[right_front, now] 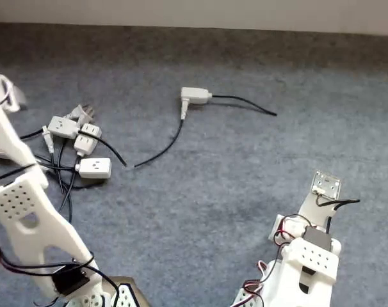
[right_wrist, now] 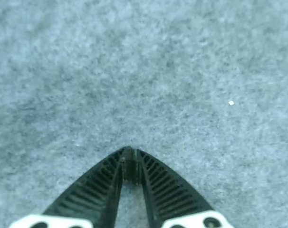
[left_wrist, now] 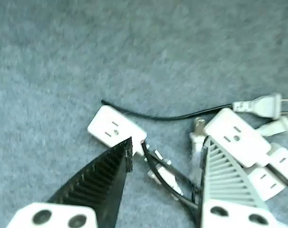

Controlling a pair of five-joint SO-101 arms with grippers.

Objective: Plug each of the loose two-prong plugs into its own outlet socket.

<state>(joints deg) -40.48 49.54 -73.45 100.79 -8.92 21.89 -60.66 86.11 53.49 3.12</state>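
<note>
small white two-prong plug (left_wrist: 160, 173) w/ black cord lies betw. the fingers of the left pincer (left_wrist: 167, 142), which is spread wide & grasps nothing. which way its prongs point is hard to tell. close by the black fingertip a white boxy outlet socket (left_wrist: 115, 129) lies slots-up. a second white socket (left_wrist: 236, 135) sits by the grey finger, w/ more white plugs & sockets packed beyond it. in the high view this cluster (right_front: 79, 137) lies near the left edge of the grey carpet-like bench (right_front: 245, 192), cords crossing one another. a white plug-and-socket pair (right_front: 195, 96) lies well apart toward the far edge & looks already joined.

risks, as i judge them:
- pincer may clench on cord instead of plug body, since both run thru the gap. the plug would then dangle & twist.
- cords are tangled, so lifting one plug prob. drags neighbours & shifts the sockets.
- nothing pins a socket, so it may slide or tip when prongs are pushed in.
- prongs not lined up w/ the slots could jam or bend.
- right pincer (right_wrist: 129, 156) is clenched on nothing over bare bench toward the near right corner, too far off to brace anything.
</note>
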